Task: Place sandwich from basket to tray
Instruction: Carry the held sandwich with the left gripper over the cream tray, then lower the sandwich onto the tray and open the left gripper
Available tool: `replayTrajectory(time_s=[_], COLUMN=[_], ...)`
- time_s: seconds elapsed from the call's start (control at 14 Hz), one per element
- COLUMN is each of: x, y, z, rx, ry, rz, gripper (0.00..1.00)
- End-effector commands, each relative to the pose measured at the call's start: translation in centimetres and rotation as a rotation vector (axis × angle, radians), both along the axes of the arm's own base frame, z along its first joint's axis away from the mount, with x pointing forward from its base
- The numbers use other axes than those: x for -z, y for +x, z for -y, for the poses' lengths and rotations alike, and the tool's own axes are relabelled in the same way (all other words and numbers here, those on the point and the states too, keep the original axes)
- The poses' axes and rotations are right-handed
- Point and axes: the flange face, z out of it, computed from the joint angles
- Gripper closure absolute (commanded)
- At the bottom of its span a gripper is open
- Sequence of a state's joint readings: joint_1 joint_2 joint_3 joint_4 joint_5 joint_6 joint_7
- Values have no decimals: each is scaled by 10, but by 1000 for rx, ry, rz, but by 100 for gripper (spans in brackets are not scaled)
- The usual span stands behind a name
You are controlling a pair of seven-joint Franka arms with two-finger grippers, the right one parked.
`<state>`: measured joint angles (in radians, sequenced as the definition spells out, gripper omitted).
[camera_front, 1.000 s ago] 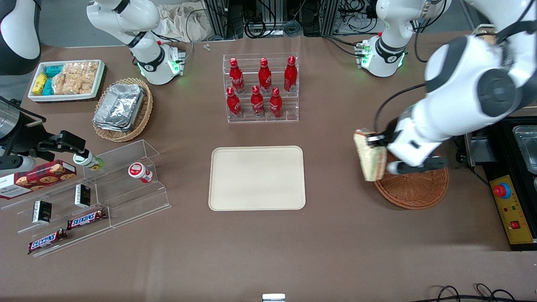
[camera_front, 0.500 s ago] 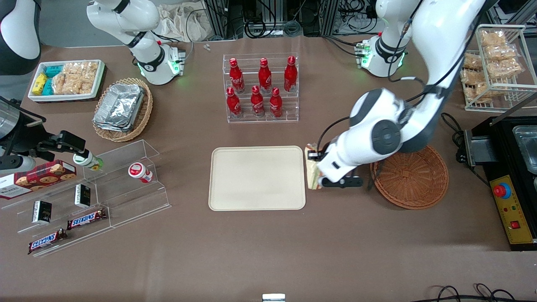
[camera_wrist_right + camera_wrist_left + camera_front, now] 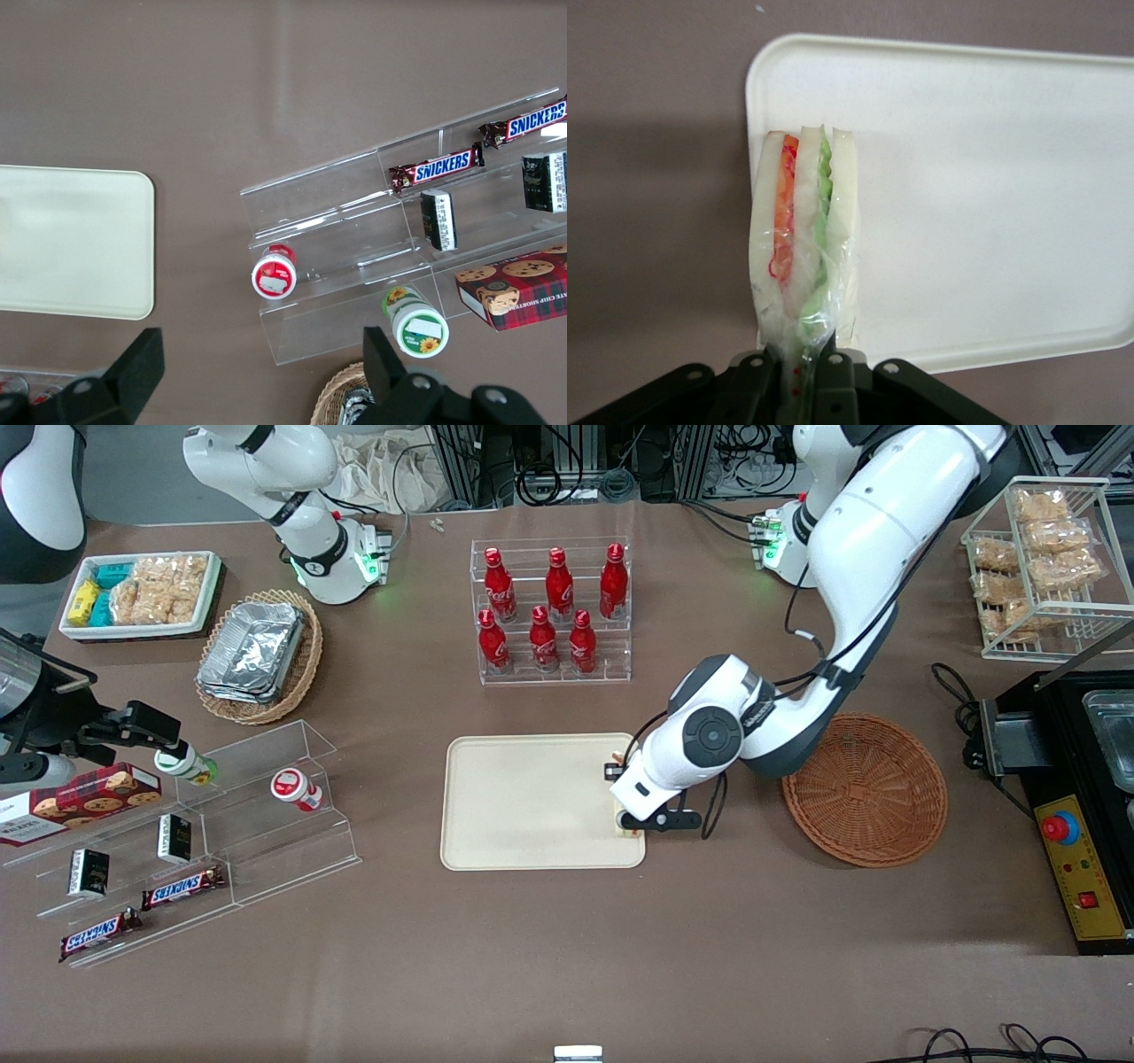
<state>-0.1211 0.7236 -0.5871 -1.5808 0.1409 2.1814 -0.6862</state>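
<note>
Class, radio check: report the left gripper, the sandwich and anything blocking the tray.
Left gripper shut on wrapped triangular sandwich, over cream rectangular tray edge nearest round reddish-brown wicker basket. Not yet released. Nothing in the way.

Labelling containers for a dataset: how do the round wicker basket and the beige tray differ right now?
The basket is round, woven and reddish-brown; the tray is rectangular, smooth and cream. The basket holds nothing, while the end effector, shut on the sandwich, hangs over the tray's edge nearest the basket. Both lie flat on the brown table.
</note>
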Motion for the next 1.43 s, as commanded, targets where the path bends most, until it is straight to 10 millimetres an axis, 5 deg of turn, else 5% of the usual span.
replayTrajectory(time_s=[0.0,0.21,0.29,0.36,0.43,0.71,1.21,1.36], x=[20,34,33,35,34,22,-66,-97], y=[2,-6,-6,-7,-7,-2,30,49], z=[10,23,23,23,24,16,-17,-54], rx=[16,5,-7,-17,-16,-25,-104,-147], ry=[32,53,53,56,59,82,83,113], rz=[35,69,67,64,64,55,115,100], gripper=[100,98,67,21,1,1,0,0])
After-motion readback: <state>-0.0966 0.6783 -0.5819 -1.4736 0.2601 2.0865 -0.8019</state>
